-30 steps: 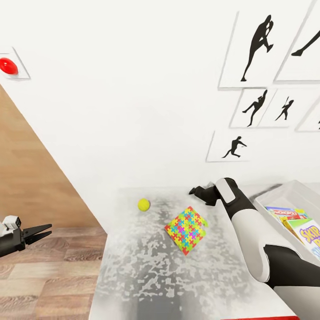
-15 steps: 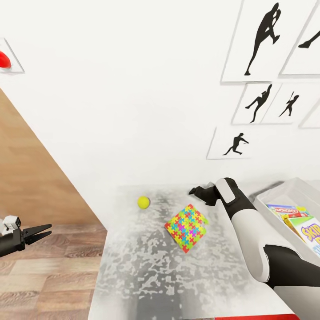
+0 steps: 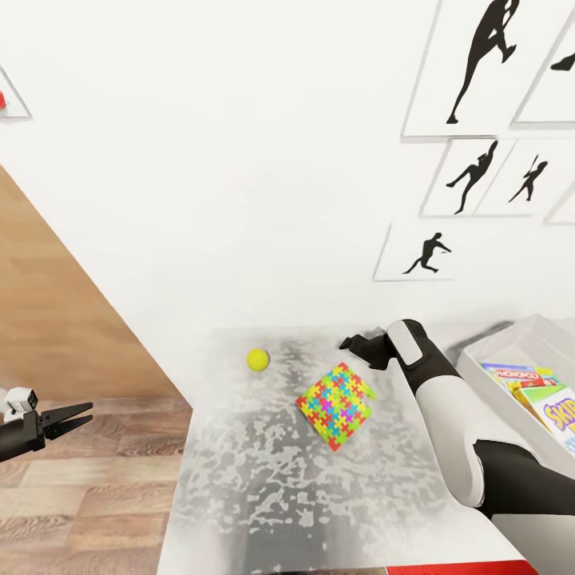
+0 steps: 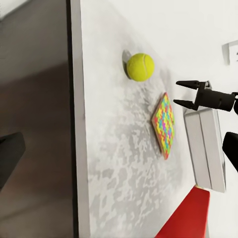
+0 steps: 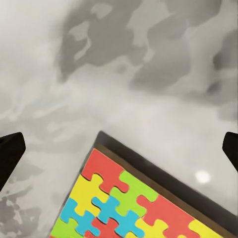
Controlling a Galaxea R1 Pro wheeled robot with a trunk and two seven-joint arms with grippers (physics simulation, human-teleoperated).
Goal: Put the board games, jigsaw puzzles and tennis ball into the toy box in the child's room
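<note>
One jigsaw puzzle [image 3: 335, 406] lies flat mid-surface, near the tennis ball [image 3: 257, 359] | right gripper [image 3: 356, 346] hovers beyond its far corner, fingers apart, empty | judgement: lower low, pinch one edge, lift level | toy box [image 3: 493, 351] at right holds board games [image 3: 531, 387] | left gripper [image 3: 70, 418] parted over floor.

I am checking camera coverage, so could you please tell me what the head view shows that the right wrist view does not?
The head view alone shows the tennis ball, the toy box holding board games, the wall pictures and the open left gripper. The right wrist view alone gives close detail of single puzzle pieces. Both share the jigsaw puzzle on the table.
</note>
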